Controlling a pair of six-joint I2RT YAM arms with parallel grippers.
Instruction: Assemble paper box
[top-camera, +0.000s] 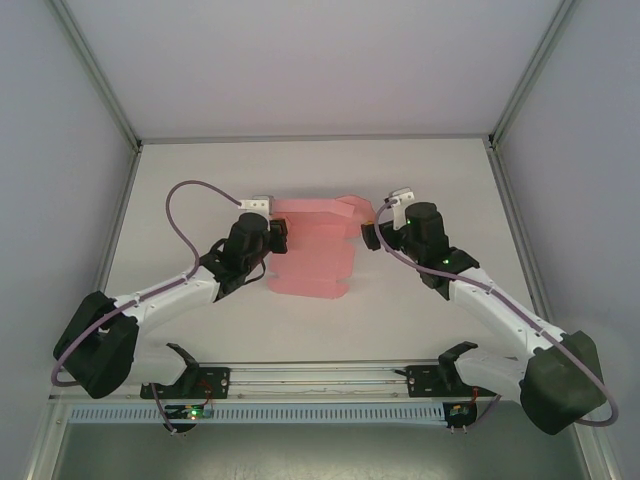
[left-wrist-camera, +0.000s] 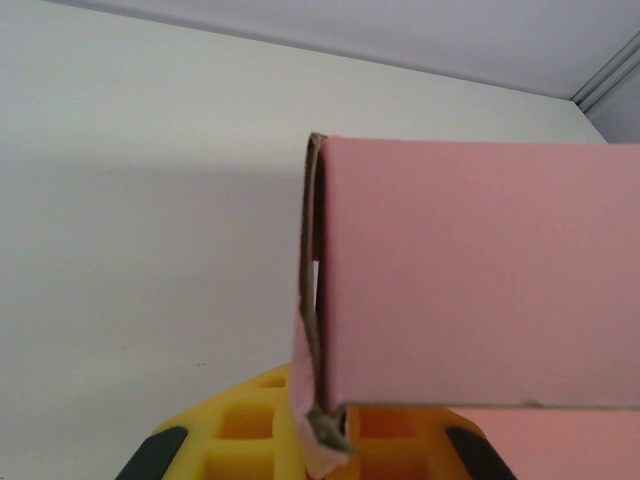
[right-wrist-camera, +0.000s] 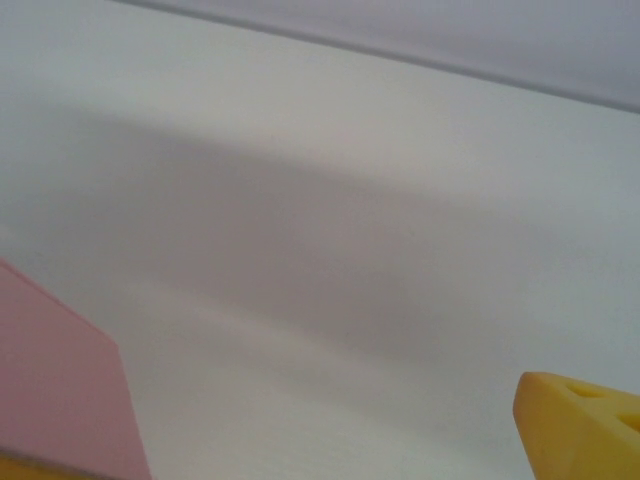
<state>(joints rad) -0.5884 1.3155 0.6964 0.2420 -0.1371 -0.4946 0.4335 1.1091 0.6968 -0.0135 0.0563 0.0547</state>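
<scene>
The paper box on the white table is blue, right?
No, it isn't blue. The paper box on the white table is pink, as the top external view shows.

Table: white, matte top (top-camera: 200, 170), running back to the rear wall.
Rear wall: plain pale grey panel (top-camera: 320, 60), standing upright behind the table.
Side walls: pale grey panels, one on the left (top-camera: 50, 150), one on the right (top-camera: 590, 150).
Corner struts: silver metal bars (top-camera: 91, 70), slanting along both rear corners.
Near rail: silver metal bar (top-camera: 320, 375) across the table's near edge.
Slotted strip: white (top-camera: 300, 412), just in front of the rail.
</scene>
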